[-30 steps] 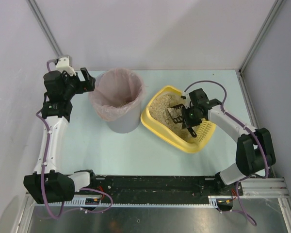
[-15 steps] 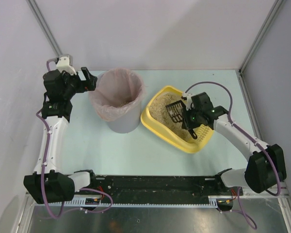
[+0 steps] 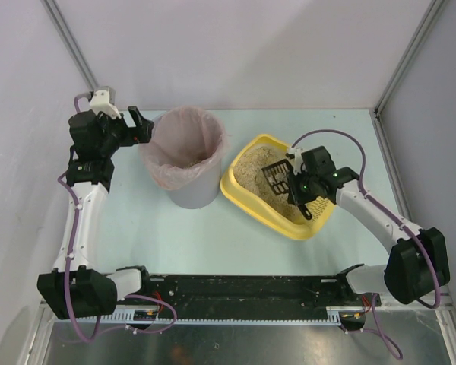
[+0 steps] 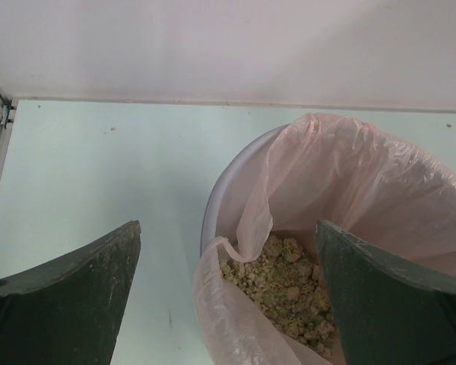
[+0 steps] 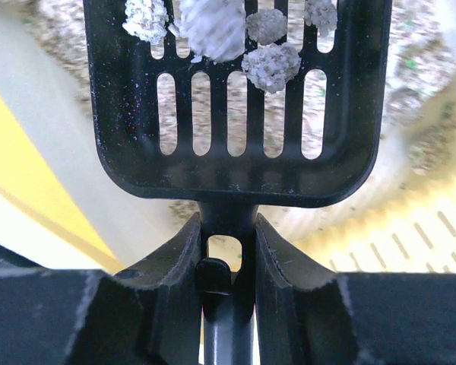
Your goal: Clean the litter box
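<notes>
While the right gripper [image 5: 228, 243] is pinching the scoop [image 5: 129, 114] by its handle over the litter box [image 3: 243, 199] beside the bin [image 3: 184, 190], keeping the clumps [image 5: 272, 65] level is looking smartest, and the left gripper [image 3: 139, 124] is hanging wide open, empty.

One litter box [image 3: 267, 217], bin [image 3: 190, 195], scoop [image 3: 276, 177] (each)

pale green tabletop [image 3: 175, 228], plain white walls [image 3: 235, 53], grey metal corner posts [image 3: 408, 57]

Lab robot cell: plain white walls [image 3: 251, 53], aluminium frame posts [image 3: 410, 52], pale tabletop [image 3: 175, 236].
</notes>
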`<state>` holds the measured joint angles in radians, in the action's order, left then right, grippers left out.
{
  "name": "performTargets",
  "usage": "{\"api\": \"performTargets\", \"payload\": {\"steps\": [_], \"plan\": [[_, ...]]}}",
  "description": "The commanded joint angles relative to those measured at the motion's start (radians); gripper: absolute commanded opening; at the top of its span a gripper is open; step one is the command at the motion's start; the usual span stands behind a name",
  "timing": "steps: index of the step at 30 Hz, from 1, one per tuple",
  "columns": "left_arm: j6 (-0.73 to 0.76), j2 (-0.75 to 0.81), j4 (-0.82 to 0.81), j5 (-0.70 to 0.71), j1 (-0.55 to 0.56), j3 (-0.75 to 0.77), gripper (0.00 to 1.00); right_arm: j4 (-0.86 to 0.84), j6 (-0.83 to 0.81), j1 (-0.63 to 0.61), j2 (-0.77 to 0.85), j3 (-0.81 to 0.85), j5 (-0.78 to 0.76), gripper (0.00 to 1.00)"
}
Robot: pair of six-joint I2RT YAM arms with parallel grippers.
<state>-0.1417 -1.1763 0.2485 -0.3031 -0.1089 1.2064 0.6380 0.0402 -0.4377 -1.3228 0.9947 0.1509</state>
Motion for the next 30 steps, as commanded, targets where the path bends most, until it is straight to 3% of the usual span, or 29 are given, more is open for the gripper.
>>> {"api": "performTargets", "payload": {"steps": [1, 6, 12, 19, 26, 30], "plan": [[-0.018, 0.015, -0.035, -0.034, -0.002, 0.002, 1.0, 0.028, -0.031, 0.068, 0.053, 0.001, -0.022, 0.0], [-0.021, 0.023, -0.038, -0.036, 0.0, -0.001, 1.0, -0.04, 0.02, -0.044, 0.022, 0.002, 0.007, 0.0], [-0.029, 0.026, -0.038, -0.04, 0.003, 0.001, 1.0, 0.032, -0.026, 0.068, 0.063, 0.002, 0.015, 0.0], [-0.047, 0.024, -0.038, -0.051, 0.008, 0.002, 1.0, -0.069, 0.02, 0.004, 0.005, 0.01, 0.056, 0.0], [-0.052, 0.014, -0.038, -0.068, 0.009, 0.004, 1.0, 0.032, -0.034, 0.059, 0.054, 0.028, 0.004, 0.0], [-0.065, 0.007, -0.038, -0.073, 0.012, 0.004, 1.0, 0.003, -0.016, 0.054, 0.042, 0.028, 0.004, 0.0]]}}
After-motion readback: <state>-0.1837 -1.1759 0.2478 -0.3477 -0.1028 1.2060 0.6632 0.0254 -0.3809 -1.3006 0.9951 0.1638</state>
